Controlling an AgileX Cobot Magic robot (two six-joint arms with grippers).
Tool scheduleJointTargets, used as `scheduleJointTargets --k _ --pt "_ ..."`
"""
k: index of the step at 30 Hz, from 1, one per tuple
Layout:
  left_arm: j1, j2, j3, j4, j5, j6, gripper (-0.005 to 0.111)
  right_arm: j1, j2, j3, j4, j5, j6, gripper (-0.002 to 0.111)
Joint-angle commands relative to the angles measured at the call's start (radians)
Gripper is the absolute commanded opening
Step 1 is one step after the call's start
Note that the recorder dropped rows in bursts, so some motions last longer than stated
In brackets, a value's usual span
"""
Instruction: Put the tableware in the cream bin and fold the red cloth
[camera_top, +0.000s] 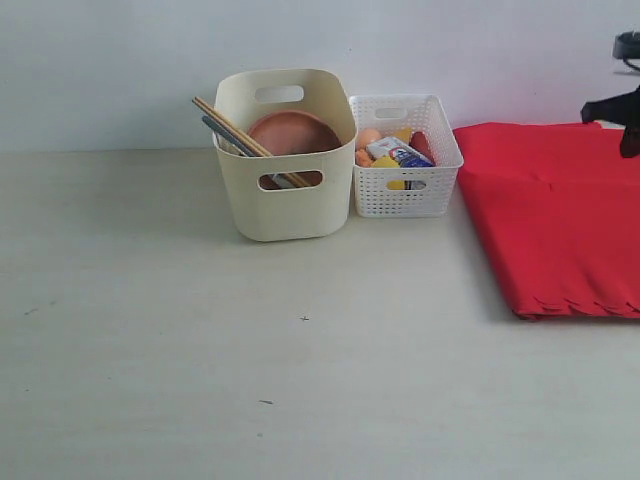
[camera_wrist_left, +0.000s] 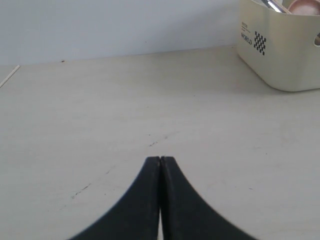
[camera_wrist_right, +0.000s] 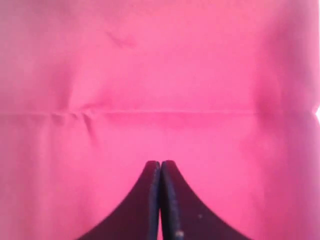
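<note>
Nearest the exterior camera, from 6 round to 9 o'clock, the table (camera_top: 180, 380) lies bare. The left gripper (camera_wrist_left: 160, 159) hangs over such a bare stretch, its jaws pressed together on nothing, with the cream bin (camera_wrist_left: 280, 45) well apart from it. At 4 o'clock the scalloped edge (camera_top: 575, 308) of the red cloth (camera_top: 560, 215) marks its near end. From there the cloth runs away toward 2 o'clock, so its visible long axis goes near to far. The view's edge cuts off its right side, and I cannot tell whether it is already doubled over. The right gripper (camera_wrist_right: 160, 162) is over that cloth, jaws closed and empty, with a crease (camera_wrist_right: 150, 114) crossing the fabric ahead of its tips. The cloth thus lies under the right arm and far from the left, so I judge the fold falls to the right arm, which must open before pinching an edge. Farther back, at 12 o'clock, the bin holds the round brown wooden plate (camera_top: 293, 132) and the chopsticks (camera_top: 235, 130), which lean out toward 10 o'clock. The white lattice basket (camera_top: 405, 195) sits just beside it at 1 o'clock.
</note>
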Motion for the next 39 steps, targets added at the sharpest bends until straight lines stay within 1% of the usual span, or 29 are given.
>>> scheduleJointTargets --k 1,10,18,19,24,28,33,37,39 --pt "0.003 -0.006 0.003 0.003 -0.006 0.002 0.0 0.002 -0.153 0.106 0.05 0.033 -0.009 0.0" --pt "0.003 -0.006 0.003 0.003 -0.006 0.002 0.0 0.009 -0.495 0.452 0.073 -0.066 -0.035 0.0" --pt "0.003 -0.006 0.003 0.003 -0.006 0.002 0.0 0.009 -0.774 0.698 0.073 -0.121 -0.054 0.0" --pt "0.003 -0.006 0.003 0.003 -0.006 0.002 0.0 0.009 -0.849 0.751 0.073 -0.128 -0.054 0.0" --pt "0.003 -0.006 0.003 0.003 -0.006 0.002 0.0 0.009 -1.095 0.88 0.083 -0.124 -0.054 0.0" --pt "0.003 -0.006 0.003 0.003 -0.006 0.002 0.0 0.009 -1.354 0.974 0.088 -0.081 -0.054 0.0" --pt "0.003 -0.006 0.003 0.003 -0.006 0.002 0.0 0.009 -1.591 1.063 0.106 -0.026 -0.054 0.0" --pt "0.003 -0.006 0.003 0.003 -0.006 0.002 0.0 0.098 -1.697 1.129 0.121 -0.028 -0.097 0.0" --pt "0.003 -0.006 0.003 0.003 -0.006 0.002 0.0 0.151 -1.745 1.161 0.063 -0.031 -0.109 0.0"
